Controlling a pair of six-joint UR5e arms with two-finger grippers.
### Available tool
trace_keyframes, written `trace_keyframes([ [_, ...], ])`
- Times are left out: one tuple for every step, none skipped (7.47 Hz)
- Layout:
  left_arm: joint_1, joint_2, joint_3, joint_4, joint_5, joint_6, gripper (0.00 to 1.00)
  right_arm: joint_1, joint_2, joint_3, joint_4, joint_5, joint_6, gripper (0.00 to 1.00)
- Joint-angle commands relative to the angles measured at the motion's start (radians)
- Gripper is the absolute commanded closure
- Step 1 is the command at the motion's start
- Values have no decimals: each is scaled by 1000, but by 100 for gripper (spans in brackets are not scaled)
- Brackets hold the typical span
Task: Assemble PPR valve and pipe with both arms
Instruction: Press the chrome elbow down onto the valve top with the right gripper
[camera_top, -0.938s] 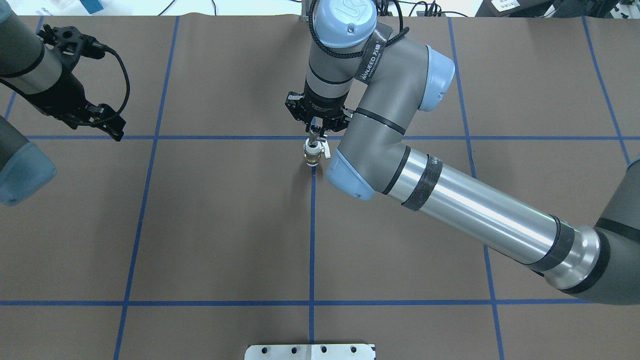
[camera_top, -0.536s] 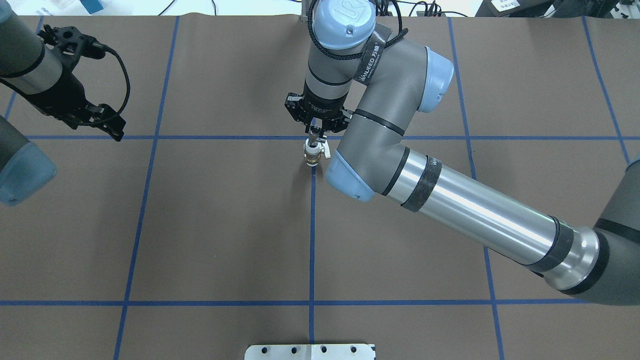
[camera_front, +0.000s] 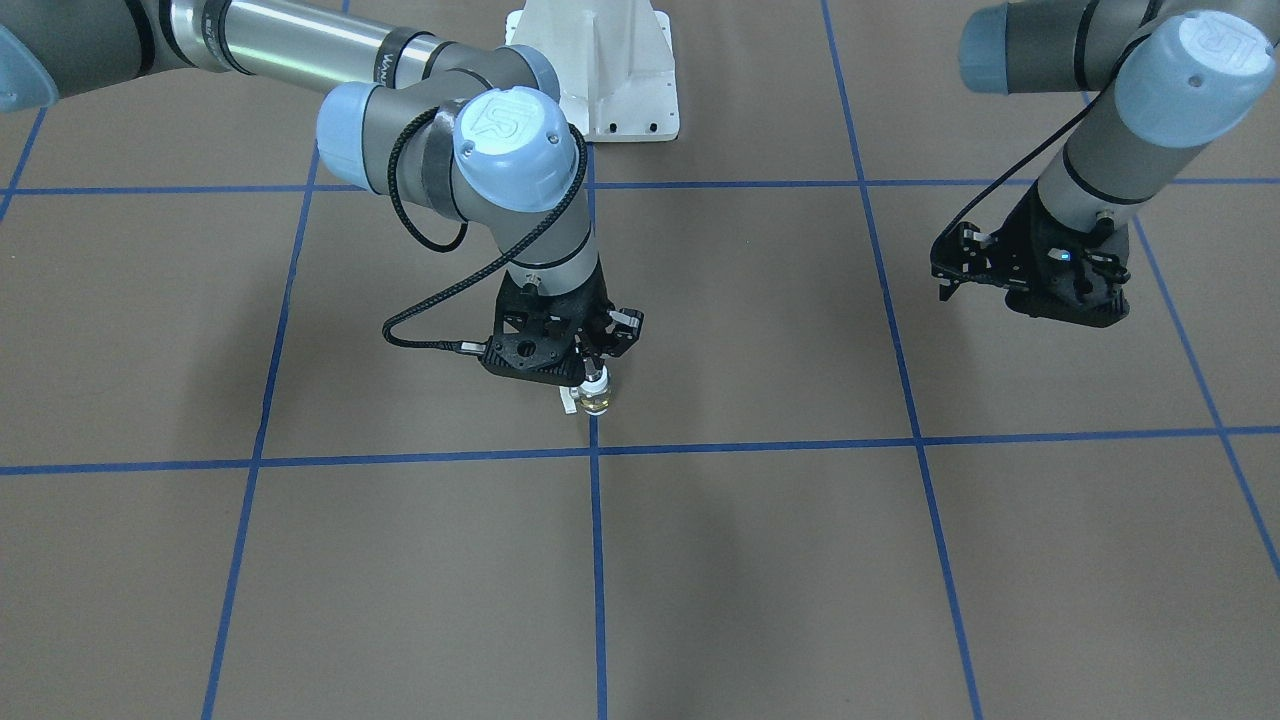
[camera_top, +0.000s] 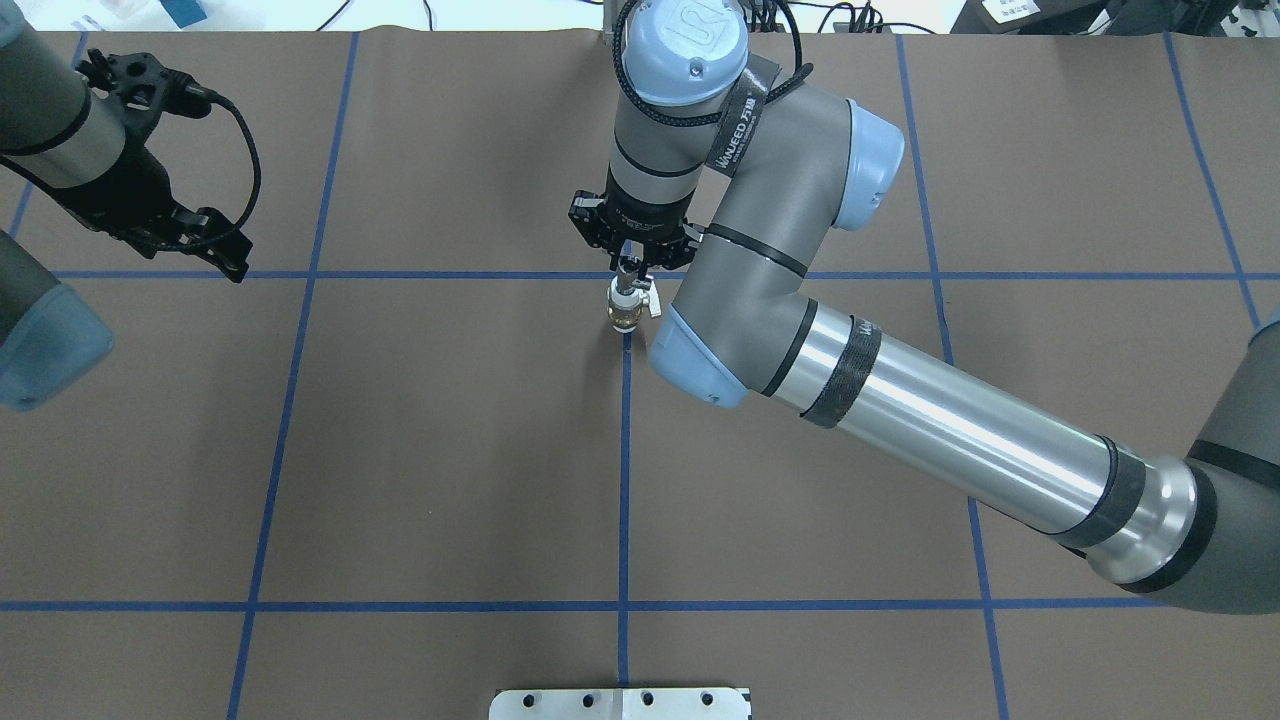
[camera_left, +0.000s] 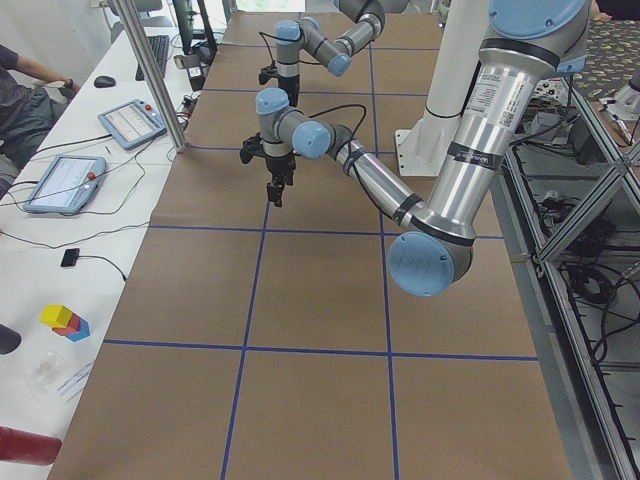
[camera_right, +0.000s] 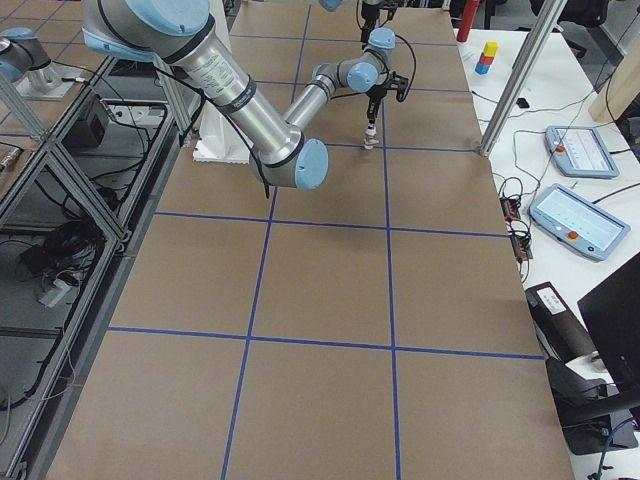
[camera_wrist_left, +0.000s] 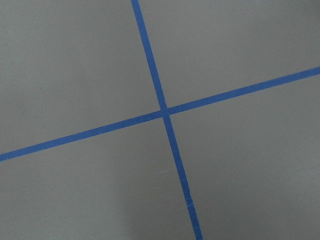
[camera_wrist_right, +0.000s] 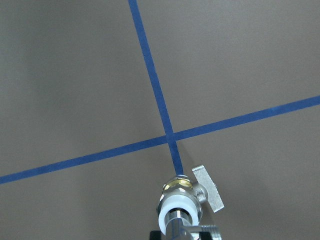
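Right gripper (camera_top: 632, 262) pointed straight down with its fingers closed on the pipe (camera_top: 627, 268). The pipe sat end-on in the white top of the valve (camera_top: 626, 308), and the two looked coaxial in the right wrist view.

The stack stood upright, long axis vertical, directly under the wrist. It was at a tape (camera_top: 624, 450) crossing, midway between the left and right edges of the table (camera_top: 450, 450) and nearer the far edge. The brass end was down, at or just above the surface; I couldn't confirm contact. The valve's handle (camera_wrist_right: 209, 187) stuck out toward the right edge.

Left gripper (camera_top: 228, 255) hung near the far left corner, well apart from the stack. Its wrist view showed only table and tape, so it was probably holding nothing. It was fully open.

My read: the next move turns on that vertical axis, so any push or twist has to go straight down it. The right arm was the only one in reach. The left arm would have to cross toward the middle and take the valve body from the side, opposite the handle.
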Motion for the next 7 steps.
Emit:
trace_keyframes([
  [0,0,0,0,0,0,1,-2,1,-9,2,-1,-2,100],
  [0,0,0,0,0,-2,1,-3,1,-9,3,-1,-2,100],
  [0,0,0,0,0,-3,1,-3,3,-14,5,-2,-3,100],
  [0,0,3,0,0,-3,1,-5,3,-18,5,-2,-3,100],
  [0,0,5,0,0,-3,1,-6,9,-33,5,-2,-3,100],
  [0,-2,3,0,0,-3,1,-6,10,-35,5,-4,-3,100],
  [0,-2,5,0,0,-3,1,-6,17,-37,5,-4,-3,100],
])
